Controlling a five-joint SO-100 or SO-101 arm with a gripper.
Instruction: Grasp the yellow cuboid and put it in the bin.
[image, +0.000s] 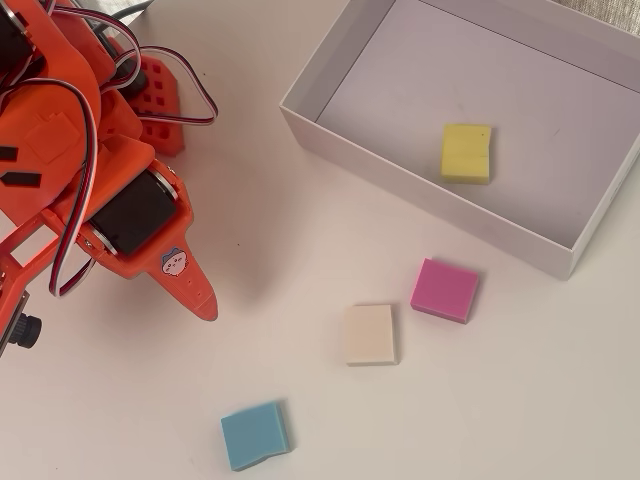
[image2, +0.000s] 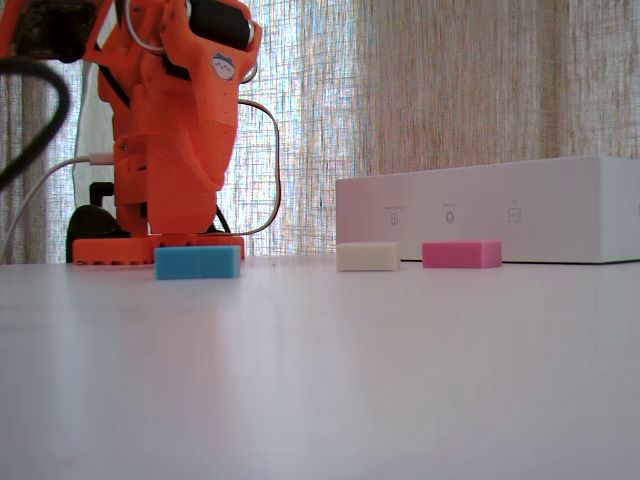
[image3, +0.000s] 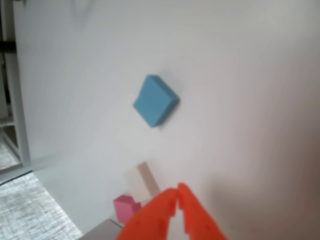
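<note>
One yellow cuboid (image: 467, 152) is seen lying flat on the pale floor of the bin (image: 310, 125) in the overhead view, near the long wall that faces the loose blocks; the placing is judged already done. Outside that wall, a pink block (image: 445, 290), a cream block (image: 370, 334) and a blue block (image: 255, 435) are left on the white table (image: 520, 400), each apart from the others. The orange gripper (image3: 177, 194) is held well away from the bin, above bare table, with its fingertips brought together and nothing between them, as the wrist view shows. Little risk to the cuboid remains. The blue block could be knocked if the arm were swung low on its retreat, since it lies nearest the gripper's tip.
</note>
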